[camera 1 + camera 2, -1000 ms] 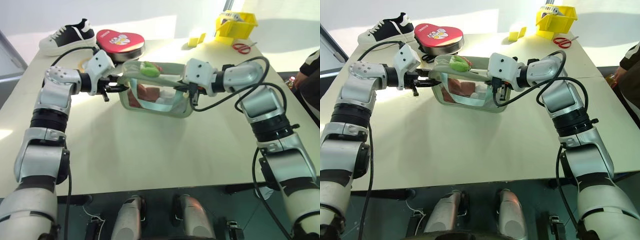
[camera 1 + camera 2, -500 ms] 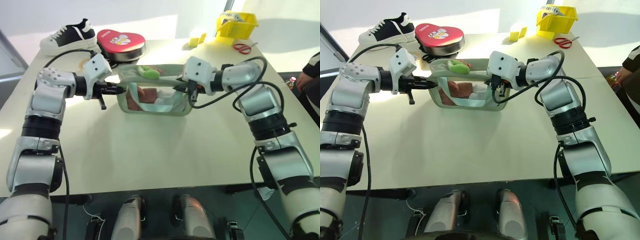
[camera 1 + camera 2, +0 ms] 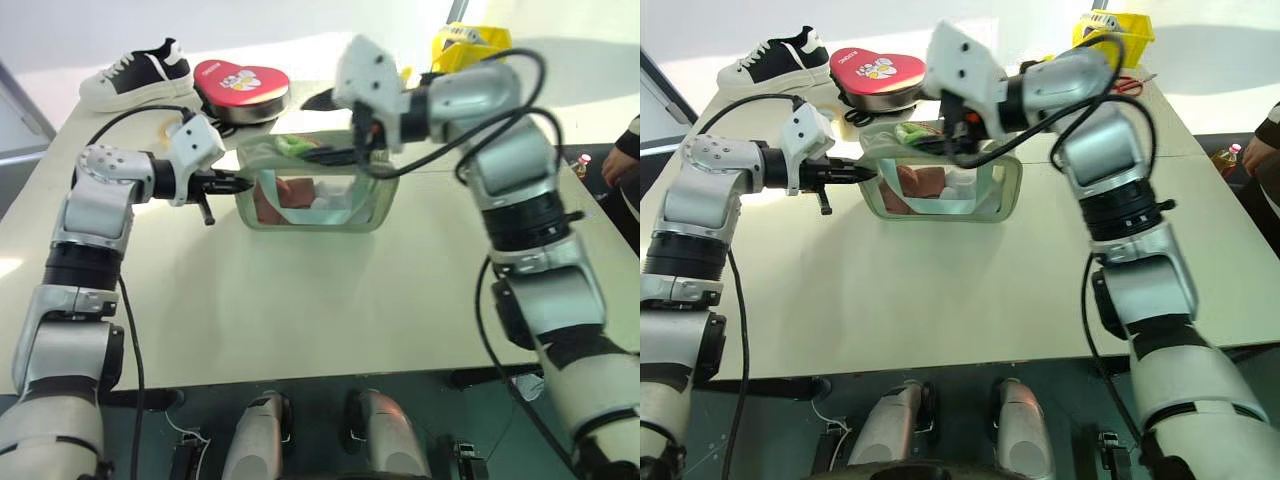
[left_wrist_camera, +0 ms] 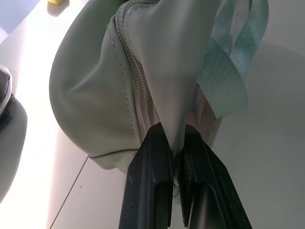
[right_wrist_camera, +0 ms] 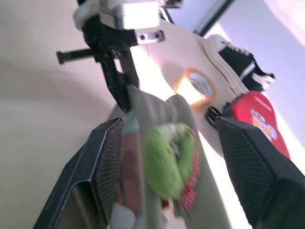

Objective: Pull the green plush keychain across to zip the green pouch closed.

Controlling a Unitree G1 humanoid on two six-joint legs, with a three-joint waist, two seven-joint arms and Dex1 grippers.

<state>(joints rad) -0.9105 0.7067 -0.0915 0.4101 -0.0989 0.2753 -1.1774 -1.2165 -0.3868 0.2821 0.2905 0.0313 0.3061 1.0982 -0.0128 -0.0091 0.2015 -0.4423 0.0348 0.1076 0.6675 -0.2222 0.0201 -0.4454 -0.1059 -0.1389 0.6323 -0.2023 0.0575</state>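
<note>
Left eye view: we see the green pouch [image 3: 318,188] mid-table, the green plush keychain [image 3: 297,146] lying on its top toward the left end. The left gripper [image 3: 240,183] is clamped on the pouch's left end. The right gripper [image 3: 335,152] hangs over the pouch top, open above the keychain. A red heart-shaped tin [image 3: 240,82] and a sneaker [image 3: 137,74] sit at the far left.

Right eye view: same layout; nothing new.

Left wrist view: we note both fingers pinched tight on a fold of pouch fabric beside the zipper [image 4: 138,90]. A thin hold like this could slip under a hard pull.

Right wrist view: jaws spread wide, the keychain between them and untouched. Closing here might catch pouch fabric with the charm, or squash the plush and miss the clip.
</note>
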